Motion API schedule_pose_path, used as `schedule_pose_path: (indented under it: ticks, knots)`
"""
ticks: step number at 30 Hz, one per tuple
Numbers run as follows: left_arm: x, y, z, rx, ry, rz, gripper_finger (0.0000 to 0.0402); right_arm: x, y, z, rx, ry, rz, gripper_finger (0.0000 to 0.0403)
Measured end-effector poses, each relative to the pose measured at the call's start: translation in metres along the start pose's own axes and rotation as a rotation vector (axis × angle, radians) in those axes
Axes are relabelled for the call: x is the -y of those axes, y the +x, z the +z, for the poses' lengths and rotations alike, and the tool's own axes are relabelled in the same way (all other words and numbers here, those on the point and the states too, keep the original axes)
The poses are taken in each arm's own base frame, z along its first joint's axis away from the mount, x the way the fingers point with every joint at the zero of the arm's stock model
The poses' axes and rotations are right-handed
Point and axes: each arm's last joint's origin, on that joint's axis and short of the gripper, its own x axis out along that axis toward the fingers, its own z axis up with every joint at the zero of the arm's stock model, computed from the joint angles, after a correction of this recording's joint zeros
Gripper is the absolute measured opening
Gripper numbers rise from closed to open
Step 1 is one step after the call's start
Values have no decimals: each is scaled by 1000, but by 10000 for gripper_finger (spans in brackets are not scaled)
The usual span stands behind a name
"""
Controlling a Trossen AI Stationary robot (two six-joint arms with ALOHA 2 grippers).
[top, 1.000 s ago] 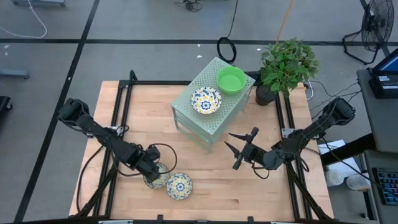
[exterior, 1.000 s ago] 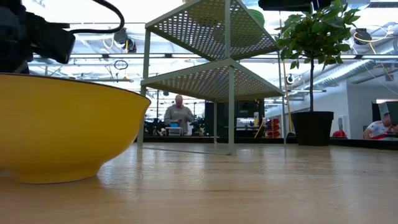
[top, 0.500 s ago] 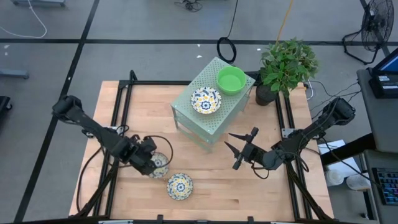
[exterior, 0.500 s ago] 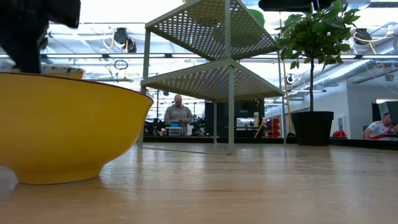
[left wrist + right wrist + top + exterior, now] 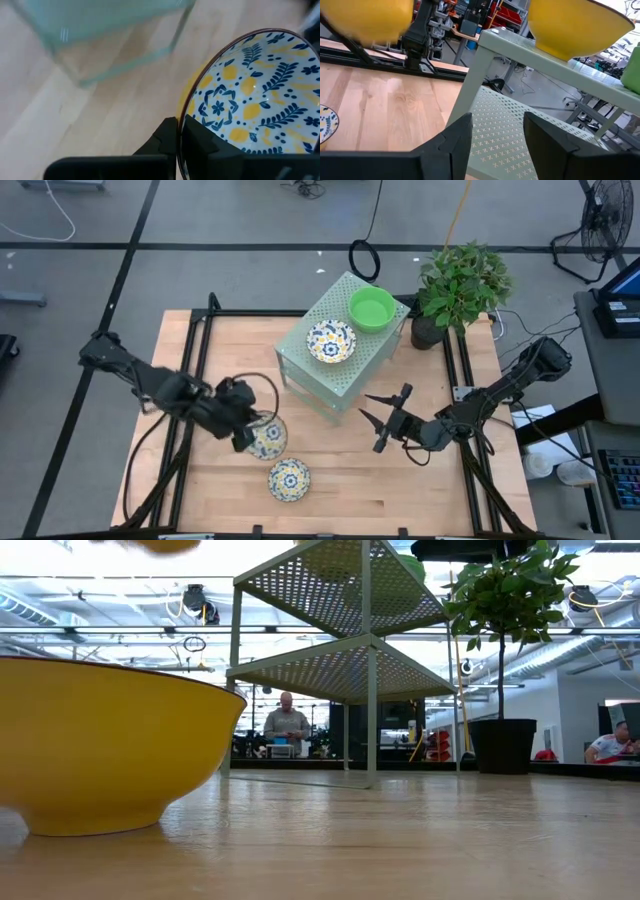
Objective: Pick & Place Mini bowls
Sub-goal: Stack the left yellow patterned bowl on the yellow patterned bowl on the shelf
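Note:
My left gripper (image 5: 247,437) is shut on a mini bowl (image 5: 267,438), white with blue-and-yellow flowers inside and yellow outside, held above the table left of the pale-green perforated shelf (image 5: 345,375). A second floral bowl (image 5: 288,479) rests on its foot on the table just nearer. On the shelf's top stand a floral bowl (image 5: 331,341) and a green bowl (image 5: 372,308). My right gripper (image 5: 384,421) hovers open and level near the shelf's right corner, with nothing between its fingers. My left gripper pinches the bowl's rim (image 5: 183,131) with one finger inside the bowl and one (image 5: 165,137) on its yellow outer wall. The fingers come slanting down from the table's left side. The bowl is lifted clear and tilted, its patterned inside toward the camera.
A potted plant (image 5: 458,285) stands at the table's far right corner beside the shelf. The shelf has a lower perforated level (image 5: 520,135). Bare wood (image 5: 340,480) lies between the two arms toward the near edge. A person (image 5: 287,730) sits in the room beyond.
My left gripper has risen, kept shut on the floral bowl, and gone a little toward the far edge and the shelf, tipping less steeply downward. The bowl has come off the table beside the second floral bowl and now hangs tilted, clear of the wood.

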Motion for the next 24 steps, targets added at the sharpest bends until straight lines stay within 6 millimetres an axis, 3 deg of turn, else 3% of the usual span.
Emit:
schedule_pose_path:
  ticks: [6, 12, 20, 24]
  knots:
    - [-3, -55, 55, 184, 1, -110, 9, 0, 0, 0, 0, 0, -1, 164]
    - [-26, -96, 96, 319, -41, -174, 9, 0, 0, 0, 0, 0, -1, 164]
    - [-57, -114, 147, 400, -175, -241, 9, 2, 2, 0, -4, 1, -12, 164]
    - [-59, -104, 178, 398, -193, -268, 9, 2, 3, -1, -7, -2, -15, 164]
